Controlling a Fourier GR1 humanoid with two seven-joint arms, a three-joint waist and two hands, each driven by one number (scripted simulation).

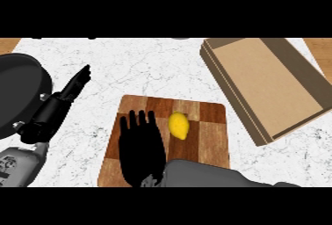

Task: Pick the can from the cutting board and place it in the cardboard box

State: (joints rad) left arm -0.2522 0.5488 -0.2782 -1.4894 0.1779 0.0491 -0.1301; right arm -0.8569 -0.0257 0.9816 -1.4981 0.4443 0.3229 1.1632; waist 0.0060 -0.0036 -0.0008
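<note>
Two hands show, and the right hand [144, 147] hides the most. It lies dark and flat over the left half of the cutting board [209, 132], fingers straight and slightly spread, curled round nothing that can be seen. Its grey forearm covers the board's lower right and is cut off at the bottom.

The can cannot be made out anywhere. If it stands on the board, it is possibly under that hand, but the view does not settle it. The only item plainly on the board is a yellow, lemon-shaped fruit [179, 125], just beside the right hand's fingers.

The left hand [76, 83] sits at the left over the counter [149, 66], fingers straight and together, holding nothing, beside a black pan [16, 88] cut off by the left edge.

The cardboard box [266, 79] lies open at the upper right, apart from the board, its far end clipped at the top.

Dark marks on the left forearm [16, 165] are too small to read.
</note>
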